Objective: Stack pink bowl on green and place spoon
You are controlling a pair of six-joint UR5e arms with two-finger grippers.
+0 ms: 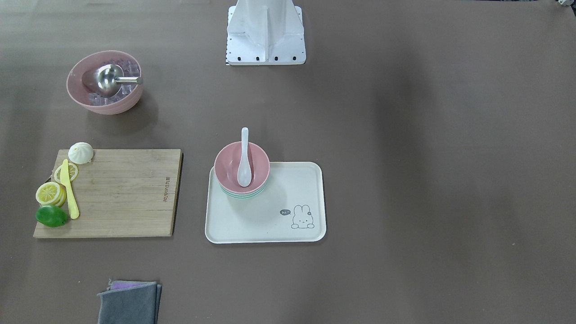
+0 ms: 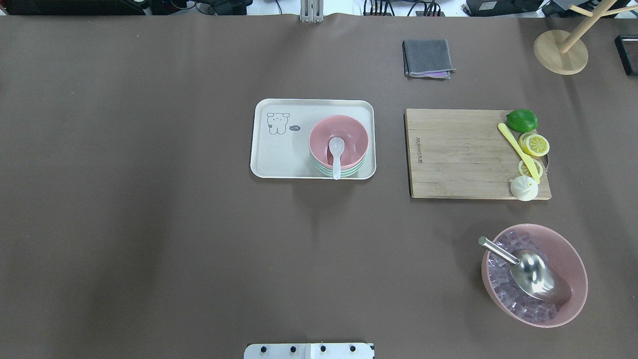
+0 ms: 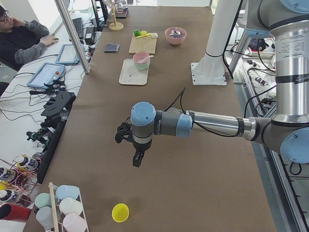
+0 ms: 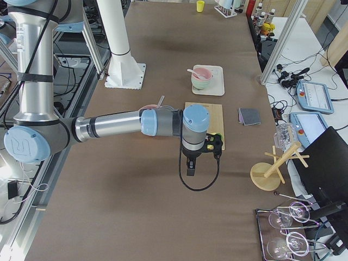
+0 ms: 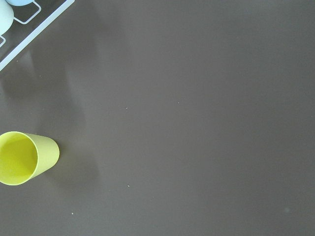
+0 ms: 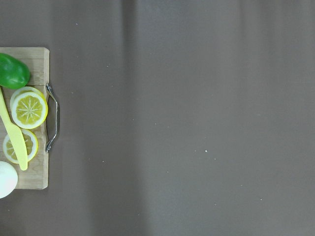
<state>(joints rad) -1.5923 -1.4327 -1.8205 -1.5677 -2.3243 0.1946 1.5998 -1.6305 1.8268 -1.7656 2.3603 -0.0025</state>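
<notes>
The pink bowl [image 1: 227, 166] sits stacked on the green bowl [image 1: 243, 195] at one corner of the white tray [image 1: 270, 225]. The white spoon [image 1: 244, 157] lies in the pink bowl, with its handle over the rim toward the robot. The stack [image 2: 351, 139] and spoon [image 2: 336, 154] also show in the overhead view. My left gripper [image 3: 137, 162] hangs over bare table far from the tray, near a yellow cup [image 3: 120, 212]. My right gripper [image 4: 190, 169] hangs beyond the cutting board's end. Both show only in side views, so I cannot tell whether they are open or shut.
A wooden cutting board [image 2: 463, 154] carries a lime, lemon slices, a yellow knife and a white bun. A large pink bowl [image 2: 573, 259] holds ice cubes and a metal scoop. A folded grey cloth [image 2: 427, 58] and a wooden stand [image 2: 560, 52] are at the far side.
</notes>
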